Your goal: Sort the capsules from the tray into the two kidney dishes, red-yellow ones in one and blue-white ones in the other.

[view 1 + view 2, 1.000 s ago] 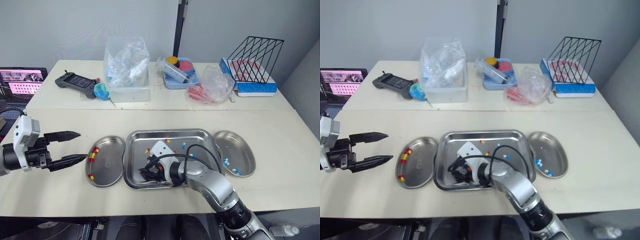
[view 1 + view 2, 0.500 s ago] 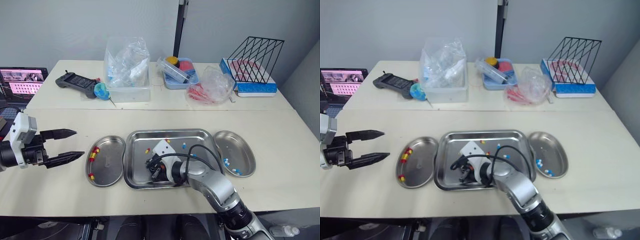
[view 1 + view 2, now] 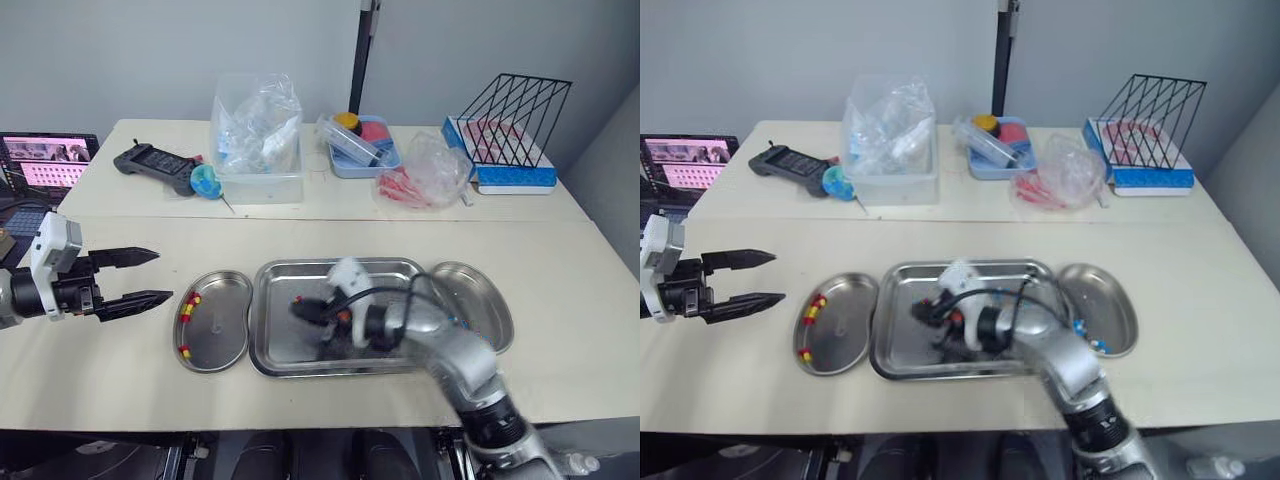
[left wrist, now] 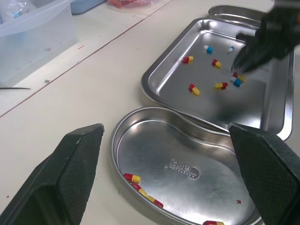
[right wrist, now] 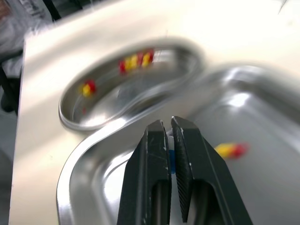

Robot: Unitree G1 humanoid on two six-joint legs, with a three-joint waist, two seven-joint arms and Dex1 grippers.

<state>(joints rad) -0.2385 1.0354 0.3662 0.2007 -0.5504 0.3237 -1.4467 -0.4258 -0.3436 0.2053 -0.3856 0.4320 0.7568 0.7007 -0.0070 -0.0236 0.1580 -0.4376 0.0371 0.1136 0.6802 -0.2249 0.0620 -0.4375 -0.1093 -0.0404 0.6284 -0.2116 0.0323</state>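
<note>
The right gripper [image 5: 168,123] was over the left part of the steel tray [image 3: 330,266], low in the centre of the head views. Its two black fingers were pressed almost together on a blue-white capsule [image 5: 170,157], of which only a sliver of white and blue showed in the gap. More loose capsules lay scattered on the tray floor, among them a red-yellow one [image 4: 193,89] and a blue-white one [image 4: 207,48].

The left gripper [image 3: 164,274] hung at the left edge of the frame above the table [image 3: 560,260], just left of the left kidney dish [image 3: 215,335]. Its fingers were spread wide with nothing between them. That dish sat just beside the tray's left rim and held several red-yellow capsules [image 3: 187,305] along its left side. The right kidney dish [image 3: 478,272] sat against the tray's right rim, partly behind the right arm, with a few blue-white capsules [image 3: 1096,344] in it.

A clear plastic box [image 3: 258,150] and a black wire rack [image 3: 515,105] stood along the upper part of the frame.
</note>
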